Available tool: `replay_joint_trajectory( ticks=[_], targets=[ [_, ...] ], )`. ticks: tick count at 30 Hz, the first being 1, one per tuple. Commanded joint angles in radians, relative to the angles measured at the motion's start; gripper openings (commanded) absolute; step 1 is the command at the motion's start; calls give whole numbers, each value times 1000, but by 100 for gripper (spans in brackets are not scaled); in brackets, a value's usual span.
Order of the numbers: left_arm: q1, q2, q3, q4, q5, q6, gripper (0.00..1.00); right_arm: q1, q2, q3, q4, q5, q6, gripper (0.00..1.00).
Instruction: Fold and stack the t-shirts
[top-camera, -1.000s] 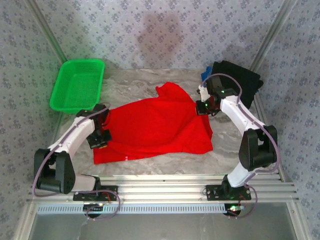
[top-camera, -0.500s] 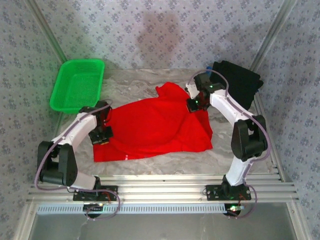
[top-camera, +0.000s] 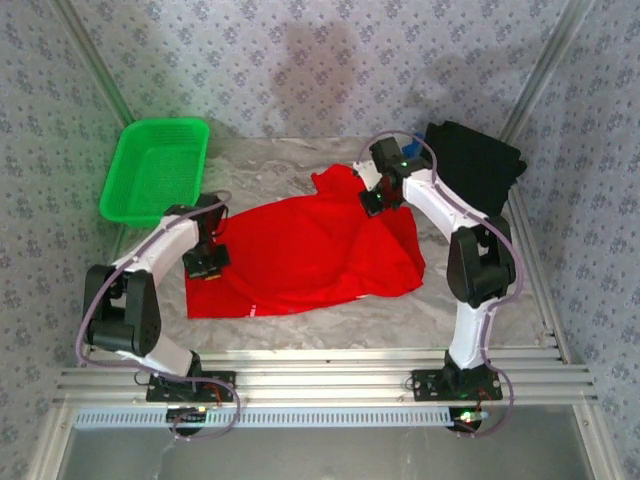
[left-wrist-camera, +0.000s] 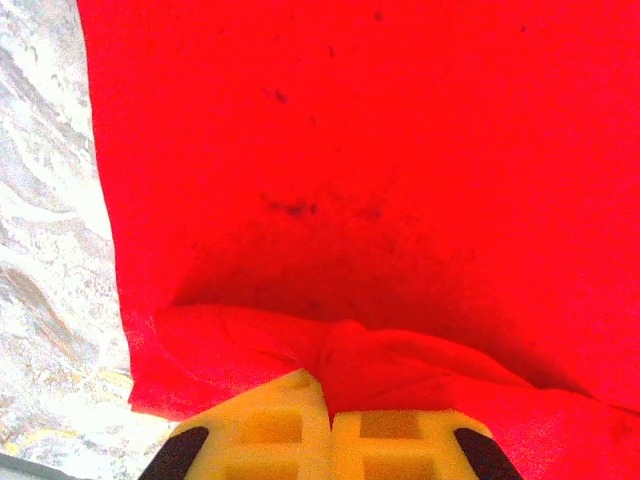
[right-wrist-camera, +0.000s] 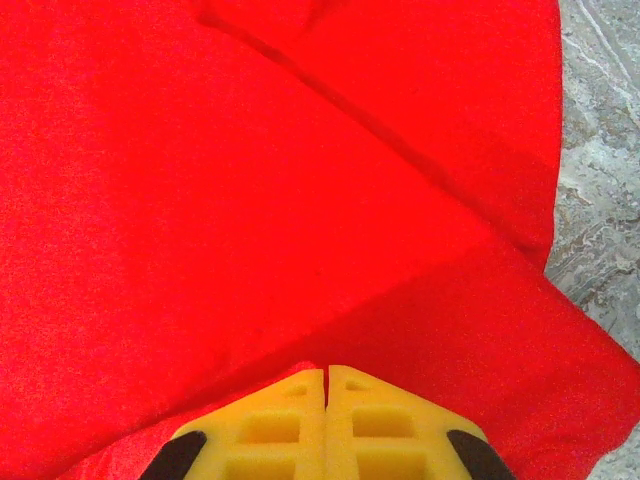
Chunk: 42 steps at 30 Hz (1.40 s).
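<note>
A bright red t-shirt lies spread over the middle of the marble table, bunched and raised along its right side. My left gripper is at the shirt's left edge; in the left wrist view its yellow pads are shut, with a fold of the red t-shirt pinched between them. My right gripper is at the shirt's far right part. Its yellow pads meet on the red cloth, which rises in a ridge from the tips. A folded black t-shirt lies at the back right.
A green mesh basket stands at the back left corner. Patterned walls close in the table at the back and sides. Metal rails run along the near edge by the arm bases. Bare marble shows in front of the shirt and at its right.
My right gripper has moved left and farther back, dragging the shirt's right edge with it. My left gripper has shifted slightly right and up, and the shirt's near edge has drawn back.
</note>
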Motion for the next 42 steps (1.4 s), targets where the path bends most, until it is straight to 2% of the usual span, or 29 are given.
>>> replay_joint_trajectory(
  ticks=[1, 15, 24, 35, 42],
  targets=[
    [13, 25, 36, 14, -23, 20, 0, 1, 30, 35, -24, 29, -35, 0],
    [15, 107, 84, 51, -4, 49, 0, 39, 136, 158, -7, 31, -73, 0],
    [16, 113, 70, 69, 0, 56, 0, 72, 209, 240, 20, 89, -81, 0],
    [15, 142, 70, 82, 1, 61, 0, 88, 267, 327, 53, 60, -61, 0],
    [17, 183, 93, 82, 5, 56, 0, 77, 251, 268, 42, 64, -47, 0]
  ],
)
